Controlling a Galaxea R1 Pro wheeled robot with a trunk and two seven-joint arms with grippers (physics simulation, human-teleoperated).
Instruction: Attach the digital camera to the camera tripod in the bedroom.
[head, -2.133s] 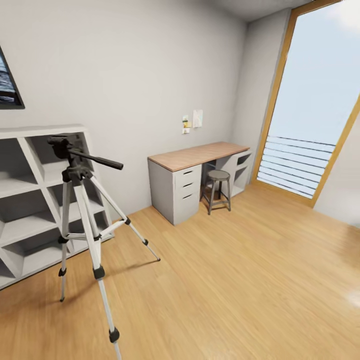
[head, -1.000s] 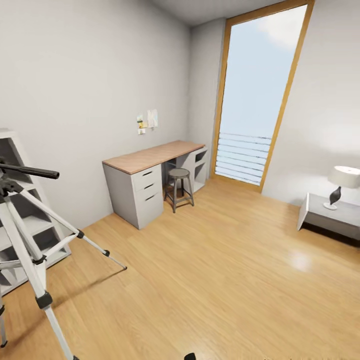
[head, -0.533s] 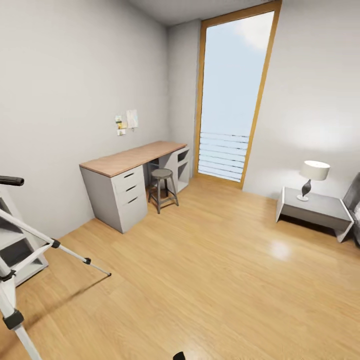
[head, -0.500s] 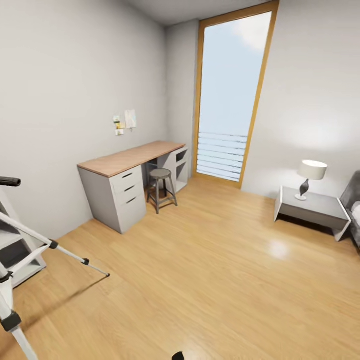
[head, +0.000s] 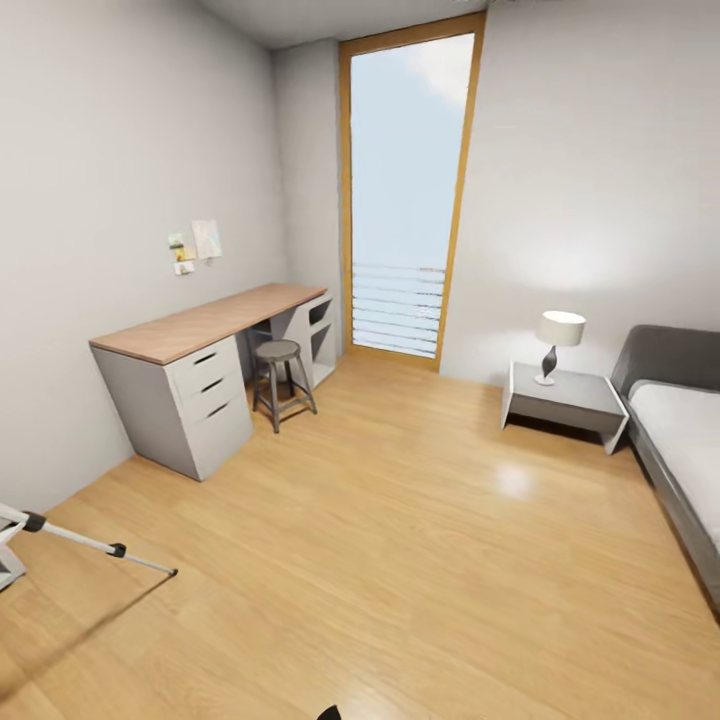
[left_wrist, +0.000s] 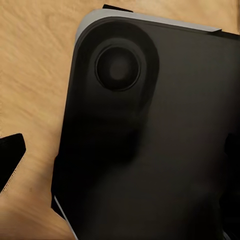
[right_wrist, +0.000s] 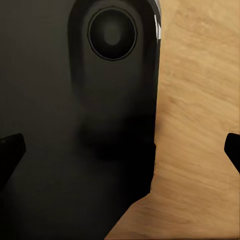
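Where the head view looks across the bedroom, the light wood plank floor (head: 420, 540) takes up most of the lower half, with pale grey walls (head: 90, 150) rising on both sides. A tall window (head: 405, 190) in a wooden frame stands at the far end, with horizontal slats across its lower part. At the right edge lies the bed (head: 680, 430), grey-framed with a white mattress. Against the left wall stands the desk (head: 200, 330), a wooden top on grey drawers, with small notes (head: 195, 245) pinned to the wall above it. A grey nightstand (head: 565, 405) sits between the window and the bed, just beside the bed's head end. A round stool (head: 282, 380) stands at the desk's open part. A white-shaded lamp (head: 556, 342) stands on the nightstand. Of the camera tripod (head: 80, 543), one thin silver leg with black joints and foot reaches in from the lower left edge and rests on the floor, well apart from the desk.

In the left wrist view, a dark robot body panel (left_wrist: 150, 140) with a round disc hangs over the wood floor, and one dark fingertip of the left tool (left_wrist: 10, 160) shows at the edge; whether it is open cannot be told. The right wrist view shows a similar dark panel (right_wrist: 75, 125), with the two fingertips of the right tool (right_wrist: 120, 150) far apart at opposite edges and nothing between them.
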